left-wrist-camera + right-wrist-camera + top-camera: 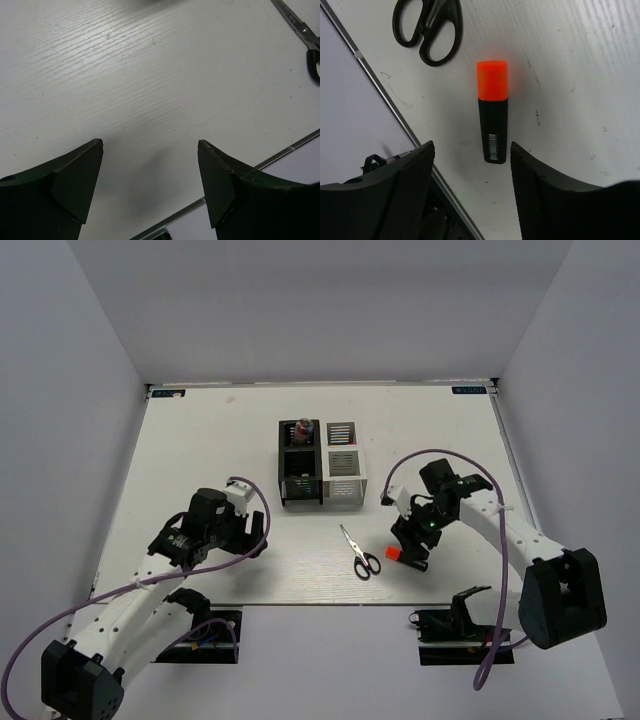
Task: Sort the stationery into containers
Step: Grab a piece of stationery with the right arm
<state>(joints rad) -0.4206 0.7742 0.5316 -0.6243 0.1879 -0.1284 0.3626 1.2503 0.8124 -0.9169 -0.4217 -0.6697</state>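
A short black marker with an orange cap (492, 112) lies flat on the table, its black rear end level with the tips of my right gripper (472, 150). That gripper is open and hangs just above the marker (394, 554) without touching it. Black-handled scissors (360, 552) lie closed just left of the marker, and their handles (430, 25) show beyond the orange cap. The black container (300, 475) and the white-grey container (342, 465) stand side by side mid-table. My left gripper (150, 150) is open over bare table, empty, at the front left (252, 535).
The table's metal front edge (385, 95) runs close beside the right gripper and also shows under the left one (280, 152). Something pinkish stands in the black container's rear compartment (303, 428). The scissors' blades (300, 30) reach into the left wrist view's top right corner.
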